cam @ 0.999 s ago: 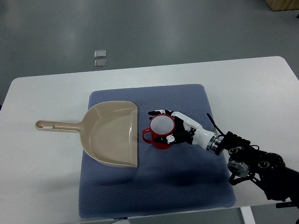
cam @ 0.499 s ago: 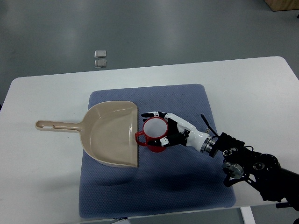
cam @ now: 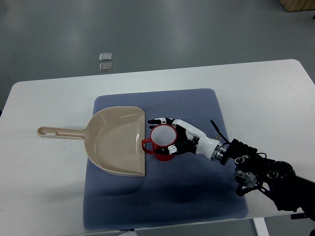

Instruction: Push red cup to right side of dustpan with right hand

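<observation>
The red cup (cam: 162, 143), white inside, stands upright on the blue mat just right of the beige dustpan (cam: 118, 140). Its handle points left and touches the dustpan's right edge. My right hand (cam: 161, 134) comes in from the lower right and lies against the cup's right side. Its fingers (cam: 158, 120) reach along the far rim and the thumb rests on the near side. The hand is open and cupped round the cup, not clamped on it. The left arm is out of view.
The blue mat (cam: 187, 187) covers the middle of the white table (cam: 44, 177). The dustpan's handle (cam: 59, 132) sticks out left over the bare tabletop. Two small grey squares (cam: 105, 61) lie on the floor beyond the table's far edge.
Over the last second the right hand slid the cup left until its handle met the dustpan's edge. In the last half second almost nothing moved.
</observation>
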